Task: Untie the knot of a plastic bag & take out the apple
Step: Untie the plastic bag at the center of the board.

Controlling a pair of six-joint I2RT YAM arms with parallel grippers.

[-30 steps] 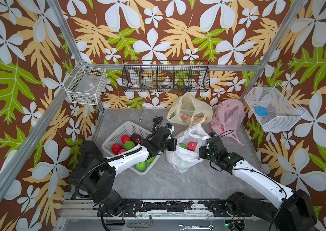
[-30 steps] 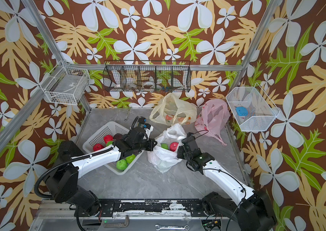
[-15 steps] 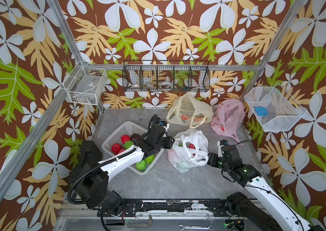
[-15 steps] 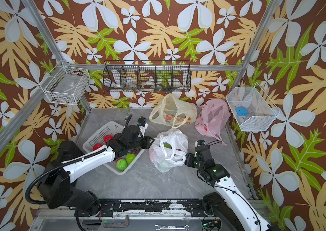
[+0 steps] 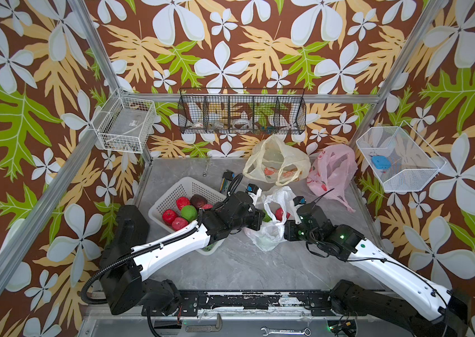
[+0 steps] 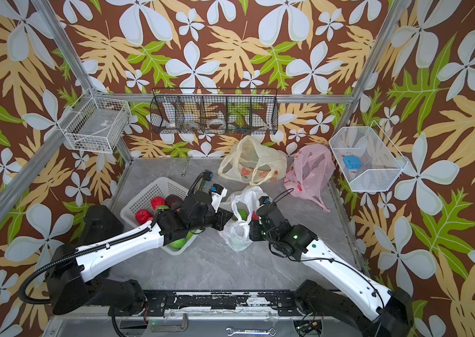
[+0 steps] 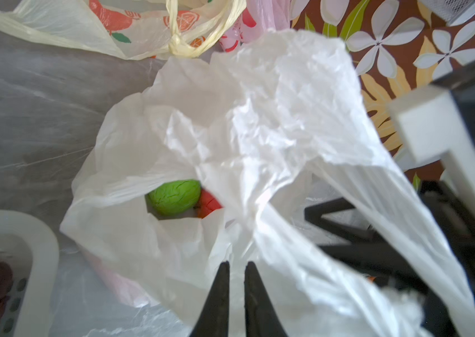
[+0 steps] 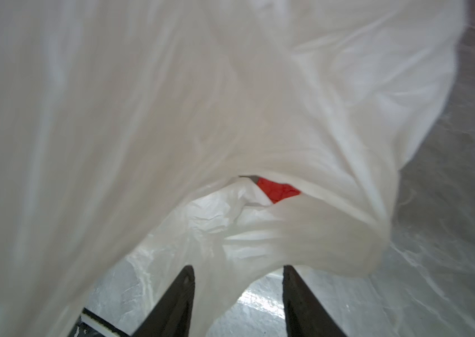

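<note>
The white plastic bag (image 5: 268,233) (image 6: 239,236) lies mid-table with its mouth gaping; no knot is in view. Inside sit a green apple (image 5: 266,217) (image 7: 175,197) and a red apple (image 5: 280,214) (image 8: 277,189). My left gripper (image 5: 262,218) (image 7: 237,262) is at the bag's left rim. Its jaws stand a narrow slit apart, with bag film right at the tips. My right gripper (image 5: 286,232) (image 8: 239,267) is at the bag's right side, jaws half open, and loose film drapes over one finger.
A white basket (image 5: 172,192) with several red and green fruits stands left of the bag, partly under my left arm. A knotted yellow bag (image 5: 277,163) and a pink bag (image 5: 332,172) lie behind. Wire baskets hang on the walls. A small wrench (image 5: 205,169) lies at the back.
The left gripper stayed near the bag. The right arm swung out to the right and returned. The left jaws have opened a little.
</note>
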